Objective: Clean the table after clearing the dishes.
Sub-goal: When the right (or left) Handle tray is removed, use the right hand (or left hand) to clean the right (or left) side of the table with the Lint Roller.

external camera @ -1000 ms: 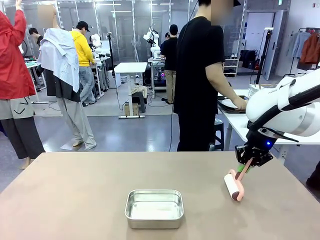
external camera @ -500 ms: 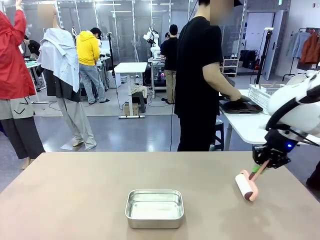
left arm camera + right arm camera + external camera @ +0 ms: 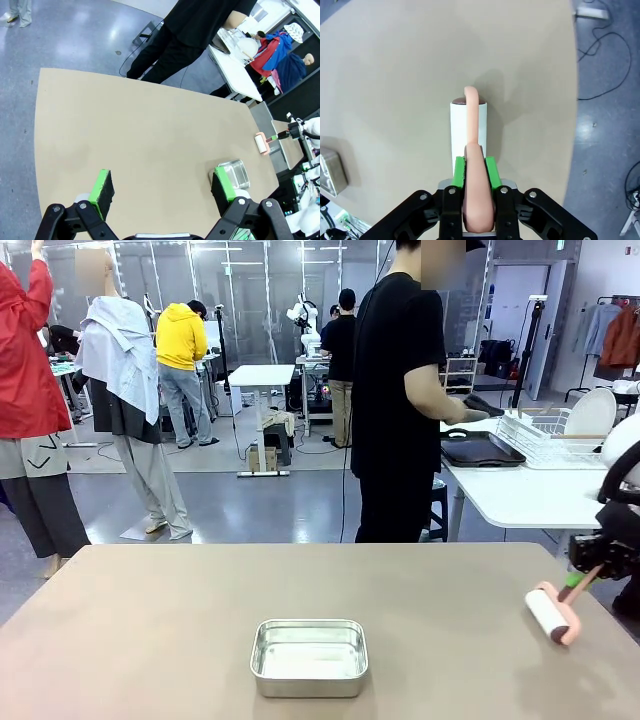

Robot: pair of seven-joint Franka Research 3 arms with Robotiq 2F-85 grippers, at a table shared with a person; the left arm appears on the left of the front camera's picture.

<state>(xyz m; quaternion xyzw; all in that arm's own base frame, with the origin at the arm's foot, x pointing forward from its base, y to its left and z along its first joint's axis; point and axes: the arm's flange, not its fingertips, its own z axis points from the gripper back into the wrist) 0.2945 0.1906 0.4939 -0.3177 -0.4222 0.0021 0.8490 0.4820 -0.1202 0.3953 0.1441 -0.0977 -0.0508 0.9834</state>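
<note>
A: Right gripper (image 3: 581, 580) has dragged the lint roller (image 3: 553, 613) across the table (image 3: 150, 630) toward its right edge; a second ago it sat well inboard of there. Person's hands went from the tray on the white side table (image 3: 520, 502) to above it.

B: Grip state?

A: Right jaws clamped on the roller's pink handle (image 3: 473, 190), green pads (image 3: 459, 170) pinching it on both sides. White roller head lies just beyond the fingertips, flat on the tabletop, handle curving over its far end. Left gripper (image 3: 162, 187) hangs wide apart, nothing between the pads, looking down over the table from above.

B: Table vs. grippers?

A: Table sits directly under both. Roller head touches it close to the right edge. Steel pan (image 3: 308, 656) stands near the robot-side edge, about mid-width, well apart from the roller. In the left wrist view the pan (image 3: 234, 174) shows just past one green pad and the roller (image 3: 261, 144) farther off by the table edge.

B: Dishes?

A: Dark tray (image 3: 481, 449) on the white side table, touching the white dish rack (image 3: 548, 438), which holds an upright white plate (image 3: 591, 414). Person in black (image 3: 400, 390) stands between the two tables, hand (image 3: 470, 415) over the tray. Can't make out cutlery.
</note>
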